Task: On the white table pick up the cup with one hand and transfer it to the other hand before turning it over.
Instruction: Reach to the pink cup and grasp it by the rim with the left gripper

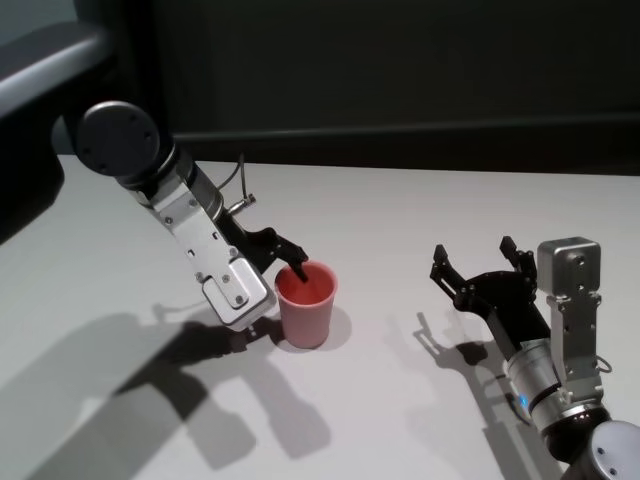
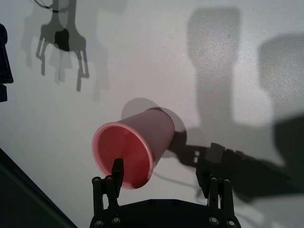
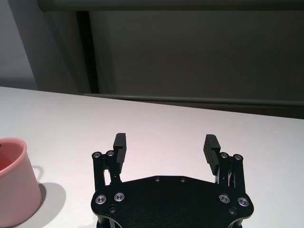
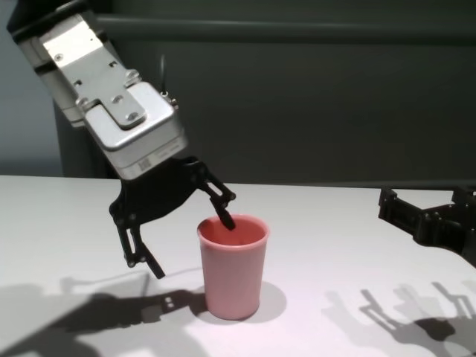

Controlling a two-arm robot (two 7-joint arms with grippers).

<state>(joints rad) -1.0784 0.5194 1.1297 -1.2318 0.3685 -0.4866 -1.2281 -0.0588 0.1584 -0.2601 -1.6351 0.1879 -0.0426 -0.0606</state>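
Note:
The pink cup stands upright, mouth up, on the white table. My left gripper is open and reaches down at the cup's rim. One fingertip is inside the mouth and the other hangs outside the wall, away from it. The left wrist view shows the cup with one finger in its opening. My right gripper is open and empty, hovering over the table to the right of the cup. The cup's edge shows in the right wrist view.
The table's far edge meets a dark wall behind. Both arms cast shadows on the tabletop. Bare table surface lies between the cup and the right gripper.

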